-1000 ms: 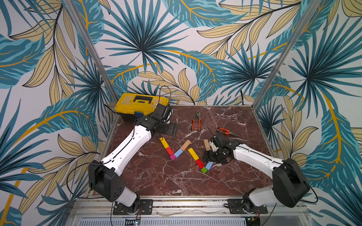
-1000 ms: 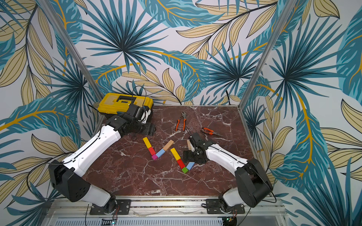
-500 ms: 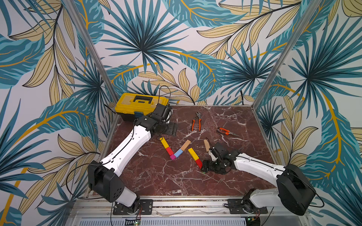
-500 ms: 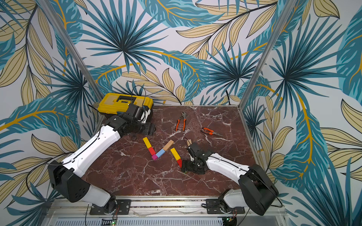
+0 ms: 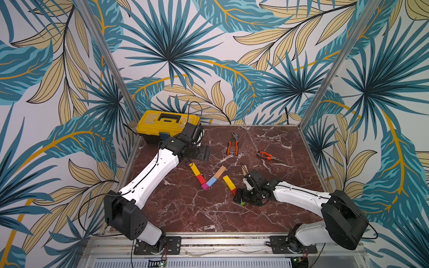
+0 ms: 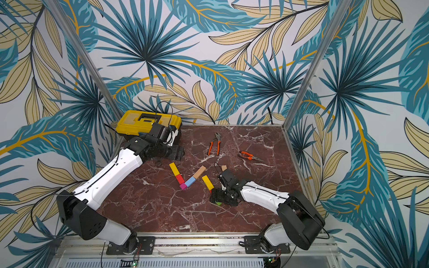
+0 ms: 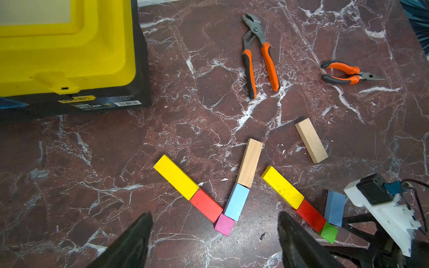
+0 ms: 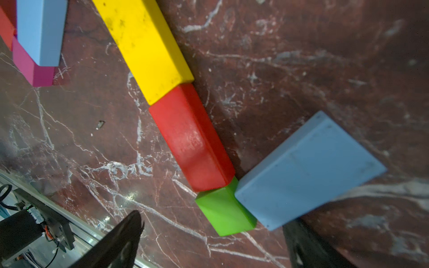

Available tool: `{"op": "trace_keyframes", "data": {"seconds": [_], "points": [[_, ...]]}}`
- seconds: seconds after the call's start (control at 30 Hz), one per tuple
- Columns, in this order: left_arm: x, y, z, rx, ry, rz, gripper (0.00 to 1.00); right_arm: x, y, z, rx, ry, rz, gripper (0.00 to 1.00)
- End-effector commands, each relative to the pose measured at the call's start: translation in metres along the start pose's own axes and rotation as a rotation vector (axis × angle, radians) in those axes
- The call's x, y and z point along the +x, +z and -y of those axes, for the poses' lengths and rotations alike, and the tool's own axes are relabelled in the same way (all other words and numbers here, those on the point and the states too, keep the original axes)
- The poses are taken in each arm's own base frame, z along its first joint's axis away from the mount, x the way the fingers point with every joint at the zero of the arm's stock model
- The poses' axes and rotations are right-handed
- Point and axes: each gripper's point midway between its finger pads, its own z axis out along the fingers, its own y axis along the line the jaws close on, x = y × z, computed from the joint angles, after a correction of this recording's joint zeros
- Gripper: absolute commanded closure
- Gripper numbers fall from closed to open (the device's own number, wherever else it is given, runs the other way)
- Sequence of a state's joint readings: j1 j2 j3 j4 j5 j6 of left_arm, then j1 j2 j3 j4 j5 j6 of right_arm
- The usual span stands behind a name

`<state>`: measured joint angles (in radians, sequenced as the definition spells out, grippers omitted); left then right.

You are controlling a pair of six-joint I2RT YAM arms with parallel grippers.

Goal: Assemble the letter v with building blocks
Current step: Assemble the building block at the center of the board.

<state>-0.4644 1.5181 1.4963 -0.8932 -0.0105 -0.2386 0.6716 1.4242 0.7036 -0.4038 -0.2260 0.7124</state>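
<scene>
Second V, right of the finished five-block V (image 7: pixel 236 201): long yellow wooden bar (image 7: pixel 282 186), short red block (image 7: pixel 310 214), small green cube (image 7: pixel 329 232) in line, light-blue block (image 7: pixel 334 207) touching the cube. My right jaws hang wide open, empty, above them — next, I judge, the plain-wood bar (image 7: pixel 311 140) farther back joins the blue.
</scene>
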Motion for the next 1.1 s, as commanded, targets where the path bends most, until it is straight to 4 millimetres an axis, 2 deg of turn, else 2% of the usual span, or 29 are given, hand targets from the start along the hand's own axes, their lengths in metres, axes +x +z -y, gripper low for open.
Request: {"op": "trace_keyframes", "data": {"seconds": [0.0,0.33,0.43,0.53,0.67,0.77,0.9,1.07], "points": [[-0.008,-0.012,-0.001,0.013,0.001,0.046,0.14,0.006,0.009,0.002,0.008,0.012,-0.027,0.05],[-0.008,-0.013,0.0,0.014,0.003,0.047,0.14,0.007,0.005,0.0,0.029,-0.009,-0.037,0.05],[-0.008,-0.013,-0.001,0.015,0.001,0.046,0.14,0.006,-0.009,0.007,0.088,-0.037,-0.023,0.05],[-0.008,-0.013,-0.001,0.015,0.001,0.046,0.14,-0.003,-0.037,0.012,0.163,-0.071,0.03,0.05],[-0.008,-0.012,-0.001,0.014,-0.001,0.045,0.14,-0.028,-0.075,0.017,0.27,-0.13,0.153,0.05],[-0.008,-0.012,-0.001,0.014,0.0,0.045,0.14,-0.048,-0.086,0.021,0.332,-0.136,0.205,0.05],[-0.007,-0.01,-0.002,0.012,-0.001,0.04,0.14,-0.079,-0.085,0.025,0.432,-0.164,0.234,0.06],[-0.007,-0.008,-0.003,0.005,-0.004,0.036,0.14,-0.121,-0.064,0.024,0.43,-0.163,0.223,0.12]]}}
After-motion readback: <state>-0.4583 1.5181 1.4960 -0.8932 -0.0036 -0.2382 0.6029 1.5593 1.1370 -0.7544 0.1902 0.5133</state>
